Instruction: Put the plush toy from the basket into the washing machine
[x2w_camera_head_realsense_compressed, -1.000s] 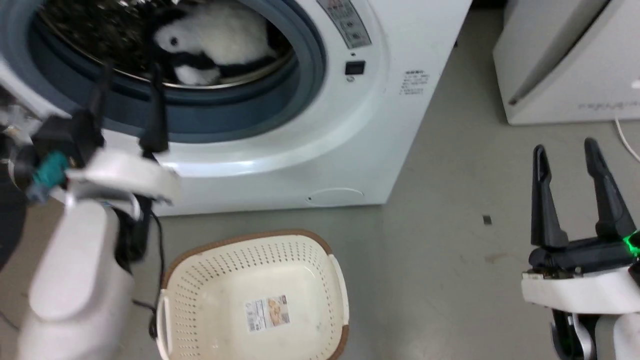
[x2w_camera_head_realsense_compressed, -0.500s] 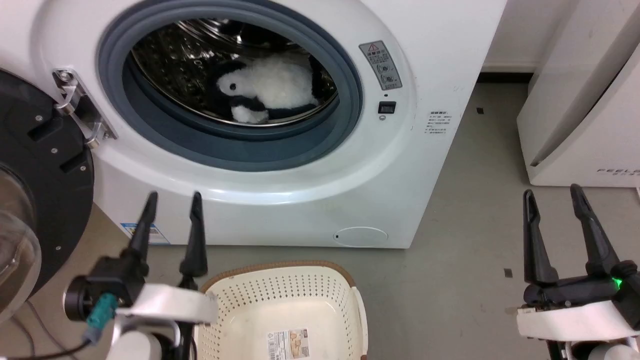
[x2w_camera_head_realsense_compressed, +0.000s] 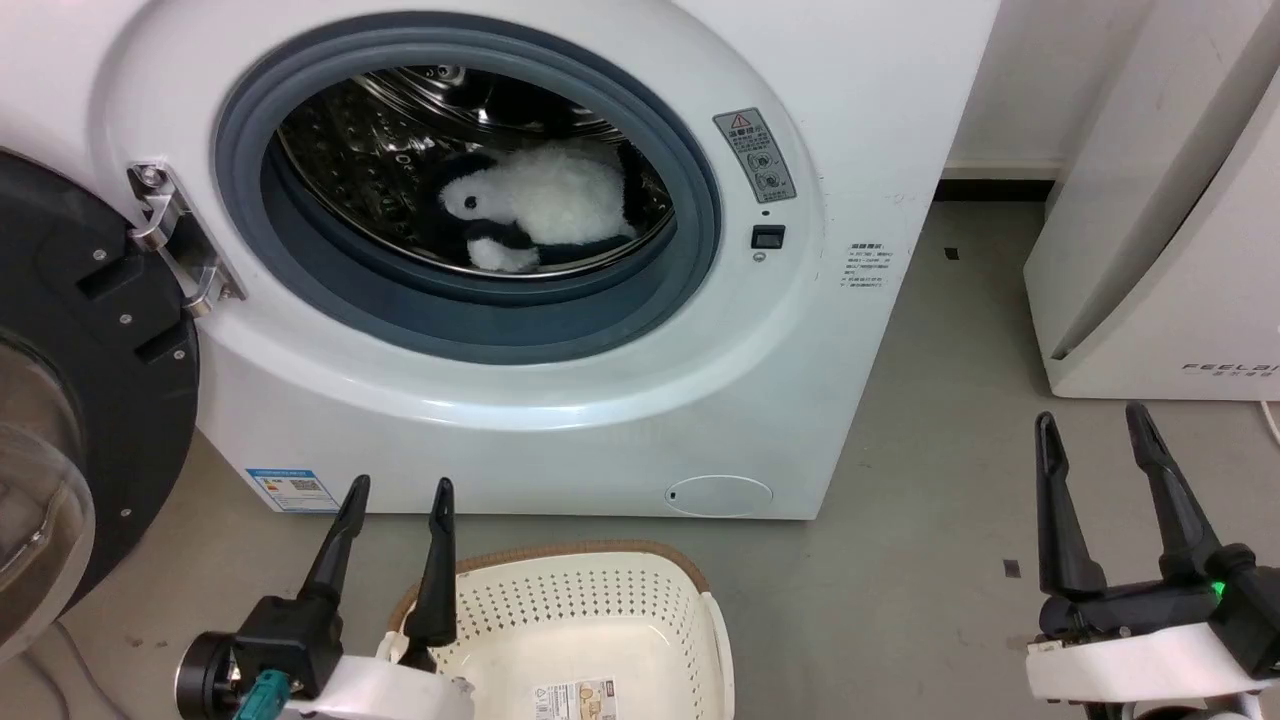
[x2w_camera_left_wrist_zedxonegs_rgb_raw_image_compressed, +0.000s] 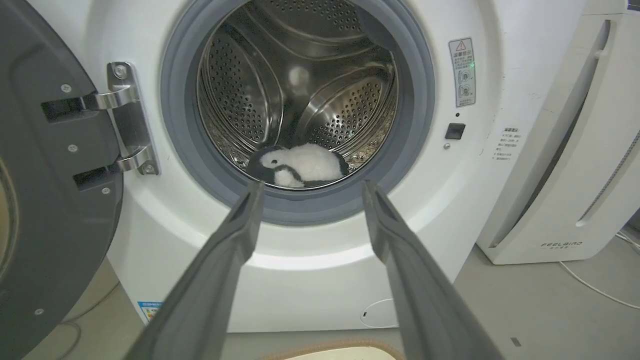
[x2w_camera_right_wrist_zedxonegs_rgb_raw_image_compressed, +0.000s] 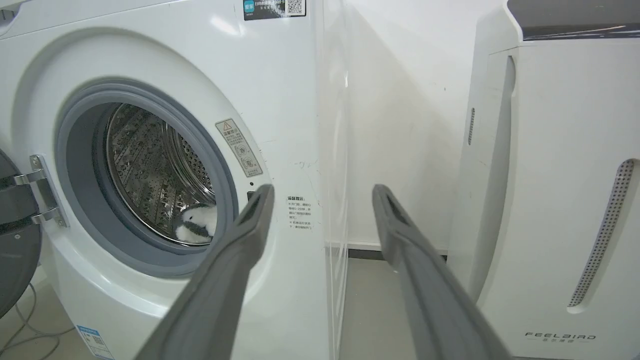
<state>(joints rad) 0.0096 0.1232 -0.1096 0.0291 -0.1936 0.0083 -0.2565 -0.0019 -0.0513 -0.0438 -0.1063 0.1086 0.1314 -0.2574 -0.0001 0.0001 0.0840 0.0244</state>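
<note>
Grey smooth flooring (x2w_camera_head_realsense_compressed: 900, 420) is laid in front of the large white front-loading washing machine (x2w_camera_head_realsense_compressed: 600, 450), whose black-framed glass door (x2w_camera_head_realsense_compressed: 90, 400) is swung open to the robot's left. The fluffy black-and-white penguin-like plush toy (x2w_camera_head_realsense_compressed: 545, 205) is located inside the shiny perforated steel drum (x2w_camera_left_wrist_zedxonegs_rgb_raw_image_compressed: 250, 90), just behind the grey rubber gasket (x2w_camera_head_realsense_compressed: 705, 230). The small oval cream-white perforated plastic basket (x2w_camera_head_realsense_compressed: 590, 605) with a brown rim is set on the floor below the porthole. Its visible interior carries a paper label (x2w_camera_head_realsense_compressed: 575, 698) on the bottom and nothing else. The left gripper (x2w_camera_head_realsense_compressed: 400, 485) is held at the basket's left rim, outside the machine, with its fingers parted and nothing between them. The right gripper (x2w_camera_head_realsense_compressed: 1090, 415) is held well apart to the right, likewise spread and empty. The transfer is judged not yet done, and the stated task is still left.
</note>
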